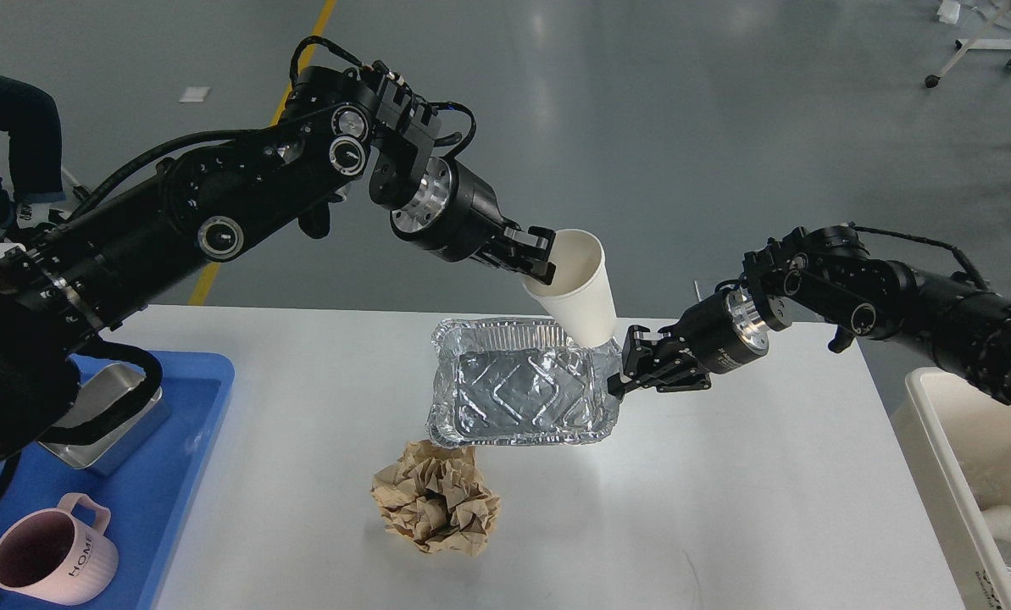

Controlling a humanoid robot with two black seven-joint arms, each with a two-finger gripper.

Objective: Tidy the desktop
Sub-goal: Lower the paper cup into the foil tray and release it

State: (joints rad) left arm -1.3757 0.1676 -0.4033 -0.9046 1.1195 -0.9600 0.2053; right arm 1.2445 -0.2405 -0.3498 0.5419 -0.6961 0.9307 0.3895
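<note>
The wide smooth rectangular surface point(725, 508) is plain white. A blue plastic tray point(204, 398) carries a pale pink ribbed ceramic mug point(52, 563) lettered "HOME" in dark print. The embossed foil tray point(522, 390) is shiny silver, the crumpled paper ball point(437, 500) tan brown, the tapered paper cup point(577, 284) white.

The large smooth white rectangular bench point(751, 500) lay flat and level, its far edge running straight across the view, its surface matte with a few faint marks near the front.
</note>
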